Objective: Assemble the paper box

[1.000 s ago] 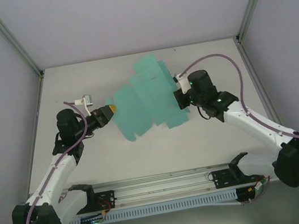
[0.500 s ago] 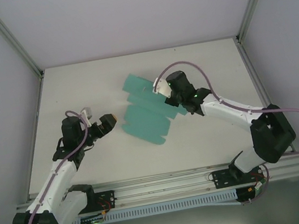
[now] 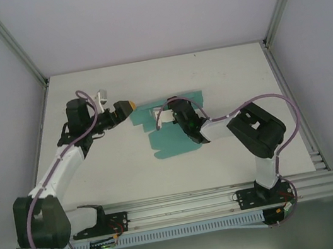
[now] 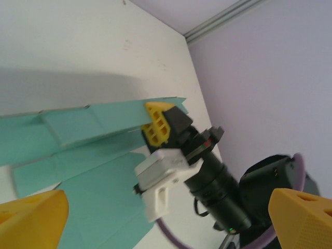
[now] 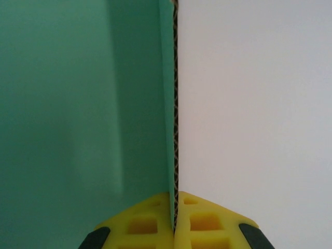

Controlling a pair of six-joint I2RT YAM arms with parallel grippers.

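One big white table (image 3: 221,70), and the paper box (image 3: 171,141) is a teal die-cut sheet lying around the middle of it, one panel standing up. The right gripper (image 5: 175,220) is pinched tight on that raised edge. The left gripper (image 3: 124,108) sits just beside the sheet's left end, its fingers (image 4: 31,215) spread wide, holding nothing.

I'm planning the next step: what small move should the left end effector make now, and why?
Probably ease the open left end effector onto the nearest flap of the paper box and close: the right end effector pinches one card edge, and the left holds nothing.
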